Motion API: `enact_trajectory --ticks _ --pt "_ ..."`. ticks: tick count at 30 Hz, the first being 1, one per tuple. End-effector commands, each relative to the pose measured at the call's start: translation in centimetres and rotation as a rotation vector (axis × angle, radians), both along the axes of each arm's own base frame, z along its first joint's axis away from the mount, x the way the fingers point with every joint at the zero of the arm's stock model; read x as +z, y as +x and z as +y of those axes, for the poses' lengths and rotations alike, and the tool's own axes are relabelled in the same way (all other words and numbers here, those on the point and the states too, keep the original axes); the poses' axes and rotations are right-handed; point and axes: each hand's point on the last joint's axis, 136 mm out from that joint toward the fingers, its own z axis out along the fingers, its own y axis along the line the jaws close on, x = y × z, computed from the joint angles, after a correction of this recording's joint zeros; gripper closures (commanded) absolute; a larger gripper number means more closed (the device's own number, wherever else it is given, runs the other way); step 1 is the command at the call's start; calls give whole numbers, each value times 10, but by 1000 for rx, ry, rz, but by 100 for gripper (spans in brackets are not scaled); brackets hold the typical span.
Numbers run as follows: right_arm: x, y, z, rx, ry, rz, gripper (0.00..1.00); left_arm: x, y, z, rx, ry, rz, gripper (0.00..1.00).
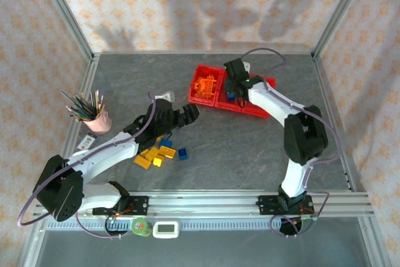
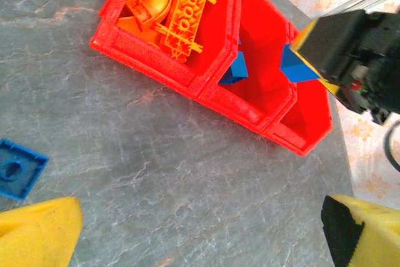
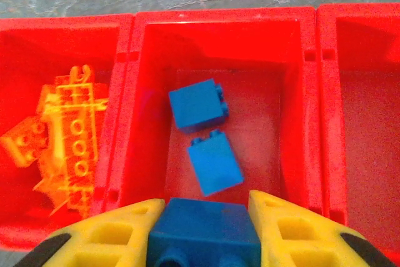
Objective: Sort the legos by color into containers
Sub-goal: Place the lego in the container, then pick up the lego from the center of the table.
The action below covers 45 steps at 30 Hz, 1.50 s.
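The right end effector [image 3: 206, 209] is seen closed on a blue plastic toy brick [image 3: 203, 234], pinched between its yellow pads. The brick is held above the near wall of the middle compartment of the three joined bright red plastic bins [image 3: 219, 15]. This placement is judged deliberate, since two loose blue bricks [image 3: 197, 105] already lie on that compartment's floor, so a release here would keep the colour together. The orange studded plates and arches [image 3: 65, 136] are gathered in the compartment to the left in the wrist view. The compartment on the other side is presumably kept for yellow.

The left end effector [image 2: 200, 236] is spread wide open with nothing between its fingers. It is held over the grey stone-patterned worktop [image 1: 250, 148] between the bins and the unsorted pile, probably clear of the other arm's drop. A cluster of yellow and blue bricks [image 1: 156, 153] lies on the worktop beside the left arm, so the sorting is judged only partly done
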Motion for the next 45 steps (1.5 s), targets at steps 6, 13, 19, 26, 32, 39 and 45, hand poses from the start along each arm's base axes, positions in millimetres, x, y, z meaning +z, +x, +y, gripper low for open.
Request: enact_trajectory --ticks 6,13,19,26,32,39,45 --pt "-10 44 -20 -41 -87 -15 71 20 18 -22 -51 -21 -62 1" --pt "-24 58 -26 -48 -110 4 54 18 20 -21 -48 -6 -58 1" --pt "3 55 -19 -8 -69 -48 44 23 19 -19 -42 -2 -70 1" --pt "37 27 2 68 -11 -106 41 30 13 -8 -19 12 -85 1" --pt "35 -16 36 150 35 -91 38 30 1 12 25 30 -90 1" --pt "20 -63 84 227 75 -51 34 20 -17 43 95 64 -74 1" --pt "-5 -88 129 256 135 5 28 10 -31 69 164 68 -62 1"
